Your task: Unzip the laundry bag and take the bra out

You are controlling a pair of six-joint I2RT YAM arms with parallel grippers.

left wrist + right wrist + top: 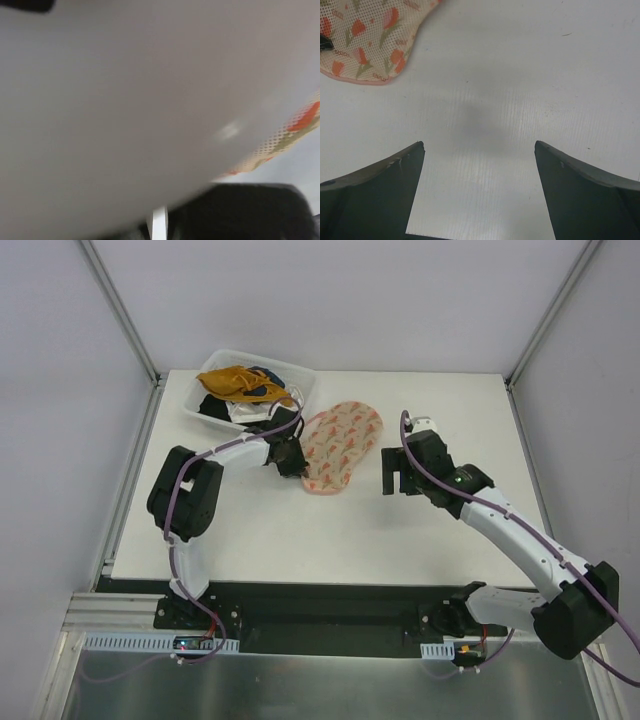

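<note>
In the top view the laundry bag lies flat on the white worktop, a little above the centre of the frame, its long axis running from upper right to lower left. The left arm reaches across from the left, and the left fingers sit at the bag's left edge, touching it or just beside it. Whether they are closed on the mesh cannot be told: the arm's own body covers them from above, and the left wrist view is a blurred pale grey mass with only a strip of the printed mesh at the right edge.

The right fingers stand wide apart over bare worktop, gripping nothing. In the right wrist view the bag's rounded end fills the upper left corner, well clear of them.

A clear bin of clothes, with a mustard-yellow garment on top, sits at the upper left of the worktop, just beside the bag.
</note>
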